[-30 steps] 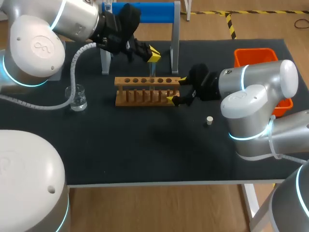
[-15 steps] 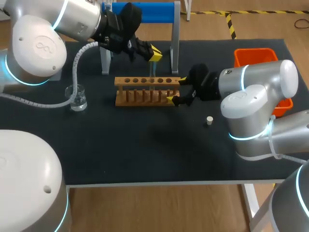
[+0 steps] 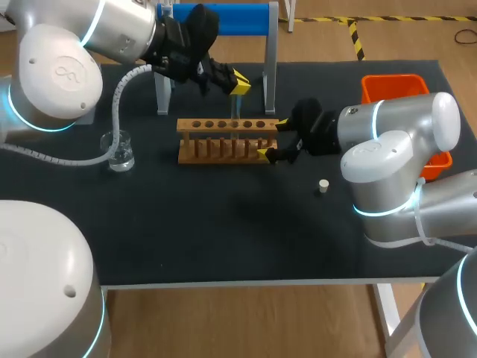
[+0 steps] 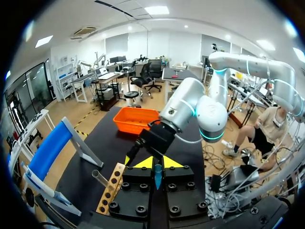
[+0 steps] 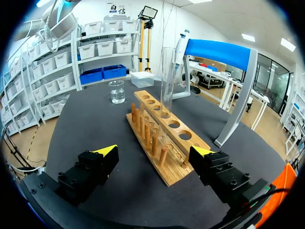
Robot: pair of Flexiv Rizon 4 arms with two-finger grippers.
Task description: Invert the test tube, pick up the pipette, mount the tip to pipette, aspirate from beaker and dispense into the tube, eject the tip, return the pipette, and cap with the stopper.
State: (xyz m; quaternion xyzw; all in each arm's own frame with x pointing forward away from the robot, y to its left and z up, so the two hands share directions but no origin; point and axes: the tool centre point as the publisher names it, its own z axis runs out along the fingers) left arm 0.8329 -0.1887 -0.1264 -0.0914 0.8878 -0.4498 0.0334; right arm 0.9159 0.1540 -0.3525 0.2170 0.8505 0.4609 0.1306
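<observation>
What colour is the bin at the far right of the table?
Orange. The bin shows best in the left wrist view.

A clear glass test tube (image 5: 167, 90) stands upright in a light wooden rack (image 3: 223, 142) with one row of holes. It sits in the third hole from the rack's right end. A small clear glass beaker (image 3: 119, 152) holding a little clear liquid sits on the dark bench (image 3: 223, 239), apart from the rack's left end. A small pale stopper (image 3: 323, 186) stands alone off the rack's right end. A pale pipette (image 5: 182, 42) hangs at the blue-barred stand (image 3: 223, 19) behind the rack.
</observation>
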